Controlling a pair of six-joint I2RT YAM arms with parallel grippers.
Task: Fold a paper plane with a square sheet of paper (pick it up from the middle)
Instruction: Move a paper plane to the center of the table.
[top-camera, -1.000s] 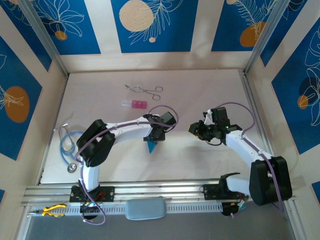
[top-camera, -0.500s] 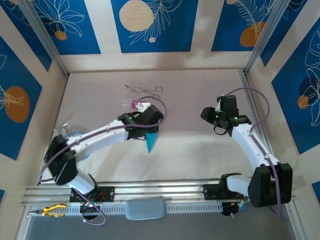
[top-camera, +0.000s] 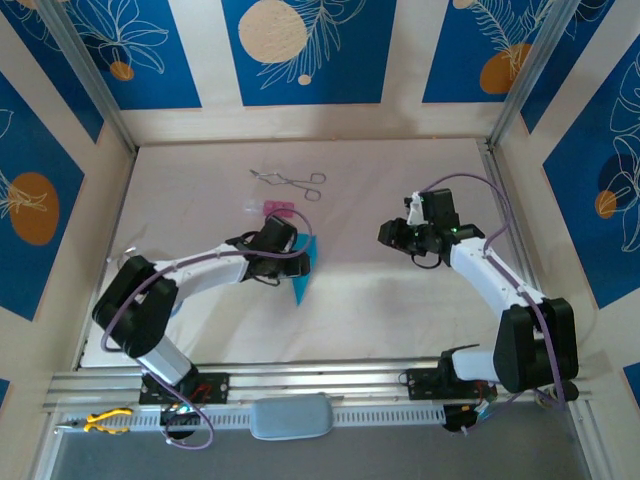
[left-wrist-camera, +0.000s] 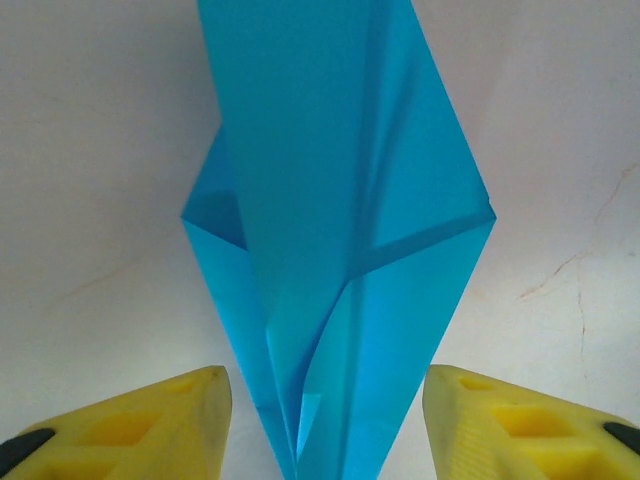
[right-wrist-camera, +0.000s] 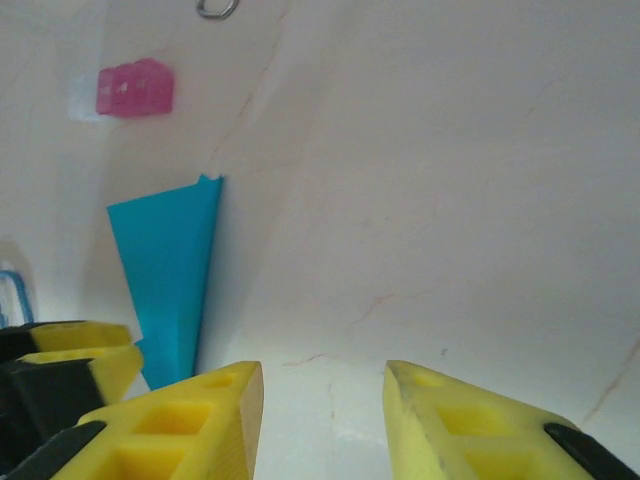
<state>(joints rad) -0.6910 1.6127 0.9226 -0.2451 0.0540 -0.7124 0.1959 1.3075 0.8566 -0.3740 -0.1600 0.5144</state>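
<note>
Lying between the parted yellow fingers of the left gripper, the paper plane is seen as a smooth, sharply creased cyan wedge, both edges untouched; the right gripper is held open over the pale table, well apart.

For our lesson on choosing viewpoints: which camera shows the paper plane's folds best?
The left wrist view: the paper plane is close up, creases and flaps plain. The right wrist view shows a distant narrow wedge; the top external, a small blue sliver.
</note>
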